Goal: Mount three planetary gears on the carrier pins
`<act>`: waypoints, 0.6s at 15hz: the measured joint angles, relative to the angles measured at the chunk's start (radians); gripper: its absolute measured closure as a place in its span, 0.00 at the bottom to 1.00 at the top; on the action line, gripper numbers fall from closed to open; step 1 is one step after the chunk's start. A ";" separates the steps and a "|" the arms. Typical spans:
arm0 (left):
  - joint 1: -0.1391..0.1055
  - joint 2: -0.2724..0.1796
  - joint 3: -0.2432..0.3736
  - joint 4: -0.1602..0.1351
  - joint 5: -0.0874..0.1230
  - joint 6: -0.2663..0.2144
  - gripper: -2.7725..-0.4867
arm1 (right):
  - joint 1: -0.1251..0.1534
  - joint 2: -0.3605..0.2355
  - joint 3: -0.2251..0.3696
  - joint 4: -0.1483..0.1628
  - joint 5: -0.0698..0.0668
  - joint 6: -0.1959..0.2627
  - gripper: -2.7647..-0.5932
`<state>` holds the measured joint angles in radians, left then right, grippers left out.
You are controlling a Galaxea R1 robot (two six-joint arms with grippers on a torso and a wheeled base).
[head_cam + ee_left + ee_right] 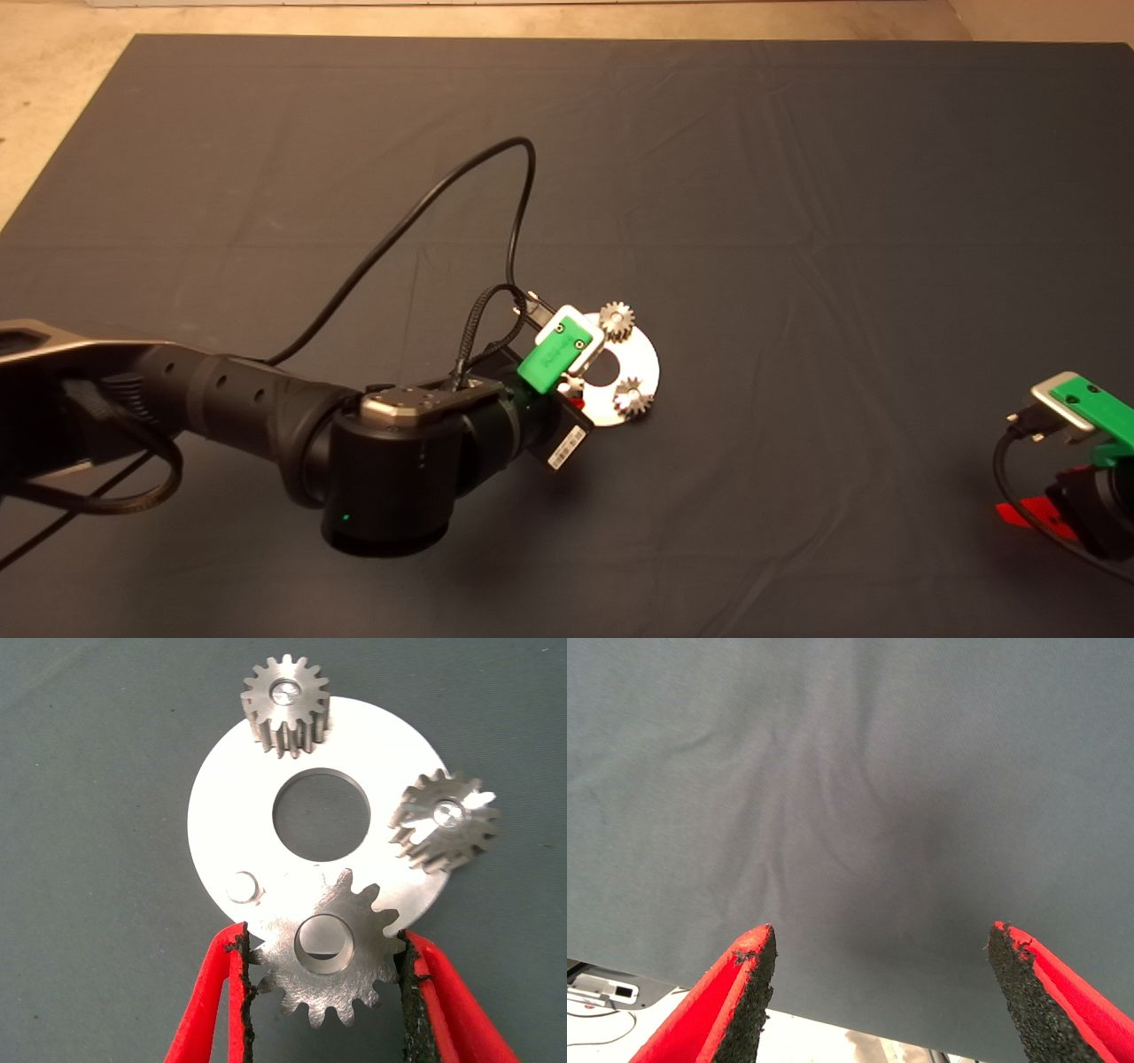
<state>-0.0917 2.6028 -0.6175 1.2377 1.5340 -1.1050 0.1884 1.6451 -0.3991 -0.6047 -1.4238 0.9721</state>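
A round silver carrier plate (213, 797) (640, 354) with a central hole lies mid-mat. Two planetary gears sit on carrier pins: one (285, 705) (617, 320) at the plate's far edge, another (446, 820) (633, 398) at its right edge. A third carrier pin (243, 888) stands bare. My left gripper (325, 966) is shut on the third planetary gear (328, 948), held flat over the plate's near edge, just beside the bare pin. In the head view the left gripper's green body (554, 354) covers the plate's left side. My right gripper (881, 970) is open over bare mat at the lower right (1045, 514).
The dark mat (797, 177) covers the table, with pale floor beyond its far and left edges. A black cable (461, 186) loops up from the left arm behind the plate.
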 joint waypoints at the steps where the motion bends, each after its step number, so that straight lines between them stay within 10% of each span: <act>1: 0.000 0.005 -0.011 0.000 0.000 0.007 0.87 | 0.000 0.000 0.000 0.000 0.000 -0.001 0.46; 9: 0.000 0.018 -0.053 0.000 0.001 0.055 0.87 | 0.000 -0.014 0.000 0.000 0.000 -0.010 0.46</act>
<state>-0.0917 2.6213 -0.6706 1.2377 1.5351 -1.0501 0.1881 1.6313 -0.3991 -0.6047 -1.4234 0.9617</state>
